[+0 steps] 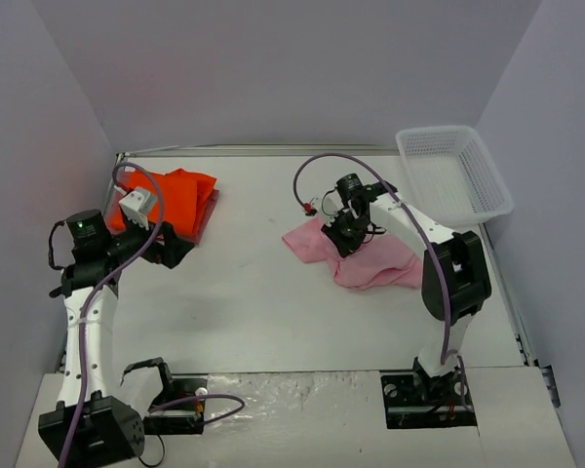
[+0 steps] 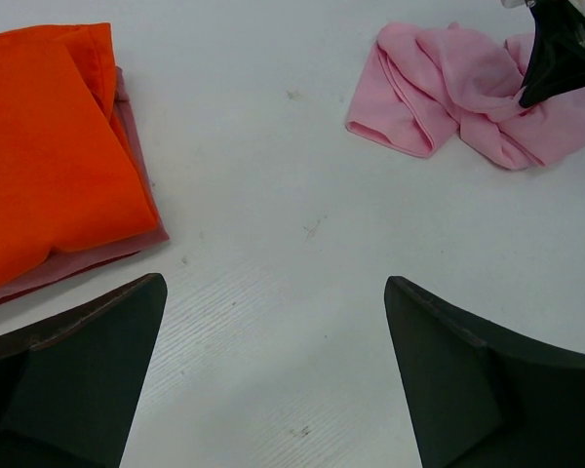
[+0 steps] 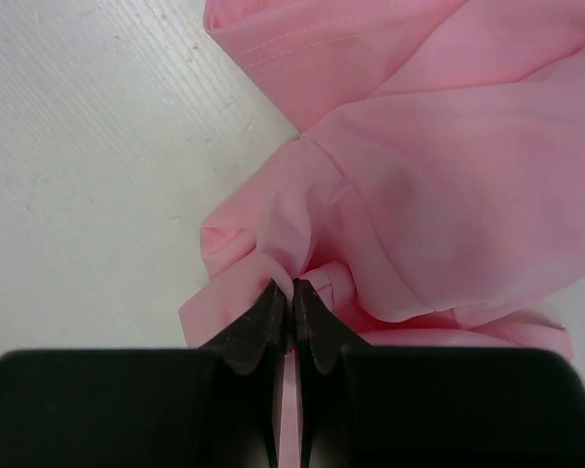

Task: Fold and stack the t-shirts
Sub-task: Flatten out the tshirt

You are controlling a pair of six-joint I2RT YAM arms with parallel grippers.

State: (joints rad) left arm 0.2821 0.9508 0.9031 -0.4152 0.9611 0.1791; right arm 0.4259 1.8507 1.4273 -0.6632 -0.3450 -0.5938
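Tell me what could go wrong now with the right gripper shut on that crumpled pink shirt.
The right gripper pinches only a small fold of the pink t-shirt, so the cloth might slip out on lifting. The shirt lies bunched in layers; the pinch may have caught several, and it could come up as a wad rather than open flat.

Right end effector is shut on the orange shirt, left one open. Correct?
No. The right end effector is shut on the pink shirt, not the orange shirt; the right wrist view shows the pinched fold. The left end effector is open, as stated.
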